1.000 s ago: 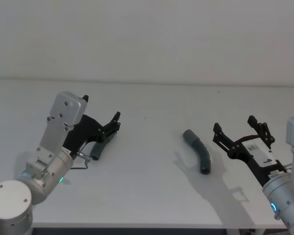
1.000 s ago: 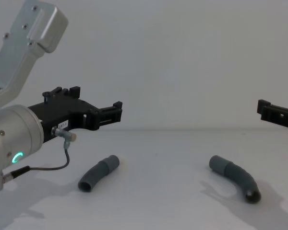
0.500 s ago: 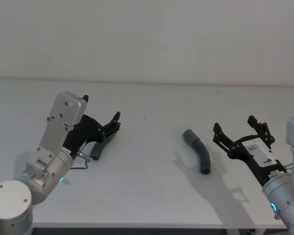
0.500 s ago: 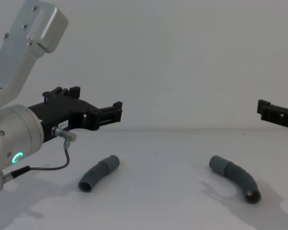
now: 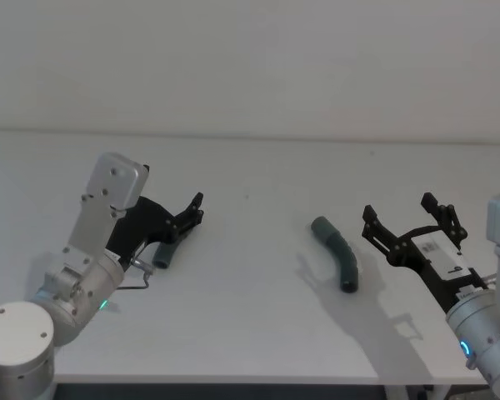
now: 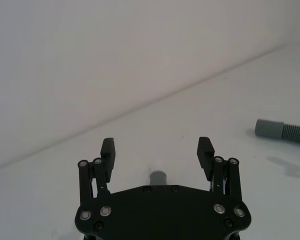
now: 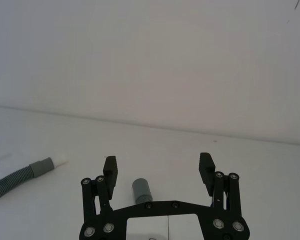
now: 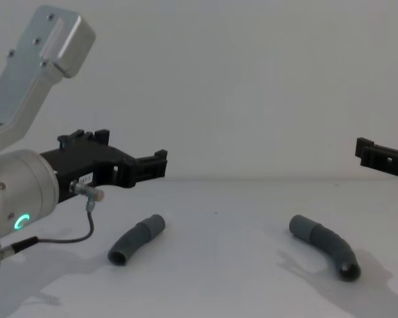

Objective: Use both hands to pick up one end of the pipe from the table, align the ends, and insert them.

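Two curved dark grey pipe pieces lie apart on the white table (image 5: 250,325). The left piece (image 8: 136,239) is partly covered in the head view by my left gripper (image 5: 196,210), which hovers open above it; one cuff end (image 6: 158,177) shows between the spread fingers in the left wrist view. The right piece (image 5: 337,264) lies just left of my right gripper (image 5: 398,210), also open and held above the table. Its far cuff end (image 7: 141,189) shows below the gap between the fingers in the right wrist view.
The table's far edge meets a plain white wall (image 5: 250,67). The bare stretch of table between the two pieces is wide. A thin cable (image 8: 66,235) loops under my left wrist.
My left gripper has dropped slightly toward the left pipe piece. The right gripper and both pipe pieces have not visibly moved.
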